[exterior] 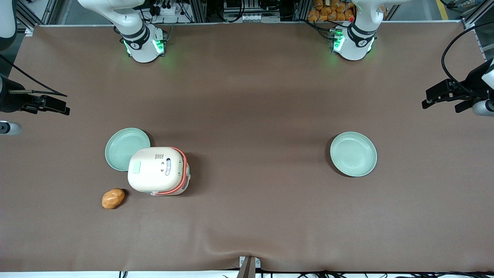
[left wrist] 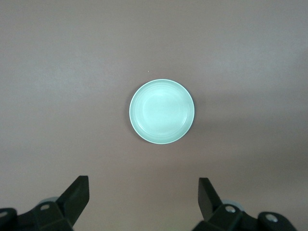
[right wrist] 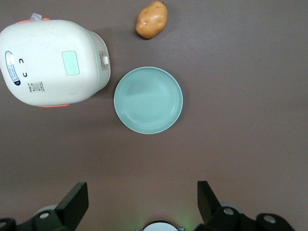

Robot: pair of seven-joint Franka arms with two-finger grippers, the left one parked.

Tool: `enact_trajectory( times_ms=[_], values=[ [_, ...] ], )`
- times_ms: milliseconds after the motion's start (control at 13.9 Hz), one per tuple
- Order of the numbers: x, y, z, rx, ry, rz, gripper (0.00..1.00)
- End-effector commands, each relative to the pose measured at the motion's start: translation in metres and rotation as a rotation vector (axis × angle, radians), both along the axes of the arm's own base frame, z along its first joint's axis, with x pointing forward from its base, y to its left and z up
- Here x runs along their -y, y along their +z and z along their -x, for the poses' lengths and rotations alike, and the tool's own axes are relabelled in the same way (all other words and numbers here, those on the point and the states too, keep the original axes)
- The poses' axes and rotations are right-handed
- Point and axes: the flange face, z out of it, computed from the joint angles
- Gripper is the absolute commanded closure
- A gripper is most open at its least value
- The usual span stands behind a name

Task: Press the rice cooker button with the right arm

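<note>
The cream-white rice cooker [exterior: 158, 170] with a coral-red band stands on the brown table, lid shut, printed labels and a pale green panel on top. It also shows in the right wrist view [right wrist: 53, 62], where a small white button [right wrist: 103, 60] sits on the side that faces a green plate. My right gripper [exterior: 58, 105] hangs high above the table at the working arm's end, farther from the front camera than the cooker and well apart from it. Its black fingers are spread wide and hold nothing [right wrist: 142, 190].
A pale green plate [exterior: 127, 148] lies close to the cooker's side, seen also in the right wrist view [right wrist: 148, 100]. A brown potato [exterior: 113, 198] lies beside the cooker, nearer the front camera. A second green plate [exterior: 353, 153] lies toward the parked arm's end.
</note>
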Motion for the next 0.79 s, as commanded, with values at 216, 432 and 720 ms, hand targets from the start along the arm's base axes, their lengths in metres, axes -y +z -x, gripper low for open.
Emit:
enact_trajectory(
  times_ms=[216,432,720],
  values=[
    [-0.0032,0.0005,0.0043,-0.002,0.011,-0.01,0.0],
    [-0.0058,0.0013,0.0039,0.001,0.016,-0.009,0.0],
    [-0.0058,0.0087,0.0028,0.017,0.014,-0.006,0.0]
  ],
)
